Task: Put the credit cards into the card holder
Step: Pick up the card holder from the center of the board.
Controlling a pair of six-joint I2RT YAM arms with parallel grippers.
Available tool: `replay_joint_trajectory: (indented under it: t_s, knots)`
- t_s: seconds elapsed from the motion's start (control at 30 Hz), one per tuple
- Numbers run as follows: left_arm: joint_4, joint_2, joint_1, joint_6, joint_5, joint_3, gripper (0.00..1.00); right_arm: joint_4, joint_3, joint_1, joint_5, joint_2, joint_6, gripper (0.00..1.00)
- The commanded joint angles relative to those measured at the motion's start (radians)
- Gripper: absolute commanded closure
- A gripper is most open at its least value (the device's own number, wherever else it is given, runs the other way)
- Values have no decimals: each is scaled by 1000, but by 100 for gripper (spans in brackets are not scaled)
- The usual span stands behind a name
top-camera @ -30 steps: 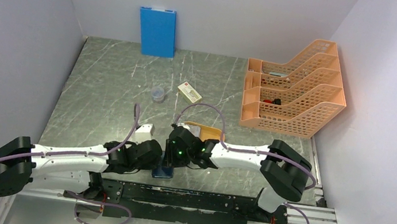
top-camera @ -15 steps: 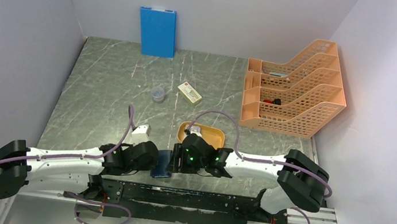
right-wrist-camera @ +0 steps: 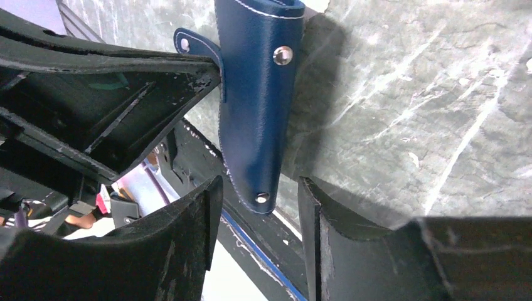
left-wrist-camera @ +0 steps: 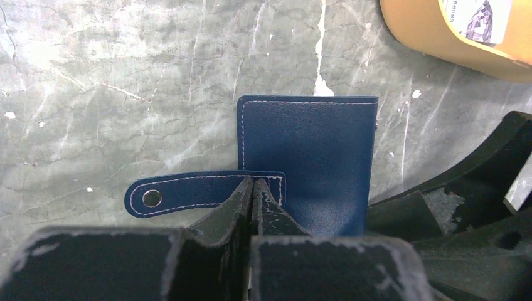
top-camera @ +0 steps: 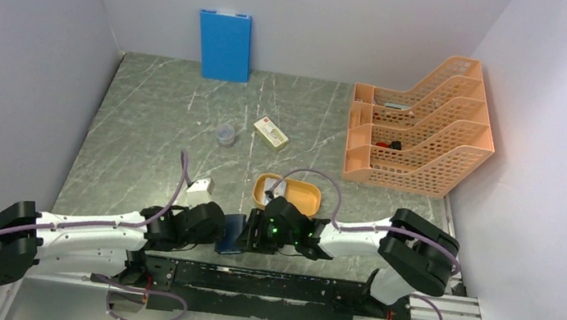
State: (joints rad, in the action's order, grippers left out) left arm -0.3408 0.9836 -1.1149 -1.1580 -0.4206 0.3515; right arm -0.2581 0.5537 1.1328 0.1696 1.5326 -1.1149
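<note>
My left arm reaches low rightward, left claw (left-wrist-camera: 253, 188) clamped on the folded navy card holder (left-wrist-camera: 313, 150); my right claw (right-wrist-camera: 260, 188) gapes around its end.

Diffuse overhead light fills the top view evenly, leaving the pale walls (top-camera: 13, 50) bright and only faint shadows on the marbled bench (top-camera: 154, 110). In the right wrist view the card holder (right-wrist-camera: 257, 113) throws a dark shadow rightward and its studs (right-wrist-camera: 282, 55) glint; the left tool (left-wrist-camera: 252, 188) near the lens appears dim and soft
</note>
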Motion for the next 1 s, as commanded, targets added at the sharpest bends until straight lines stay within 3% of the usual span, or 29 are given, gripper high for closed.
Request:
replay_joint_trajectory:
  t_s: [0.0,0.5,0.6,0.7,0.83,0.9,0.97]
  knots:
    - [-92,21,0,-6,37,-65,95,-138,-39,-10,19,41,-61,50]
    - [-70,10,-1,-9,49,-85,95,-261,-18,-9,25,147,-100,60]
    - [-62,15,0,-9,56,-85,95,-266,-8,-7,33,155,-95,68]
    - [-73,13,-2,-13,53,-79,95,-263,5,-1,37,139,-63,83]
    - [-189,-45,-1,-27,16,-10,95,-95,84,19,-13,58,55,100]
    - [-297,-108,-2,-34,-14,57,92,55,137,35,-73,-22,134,100]
    - [-395,-190,-1,-35,-48,153,83,190,198,47,-118,-90,219,100]
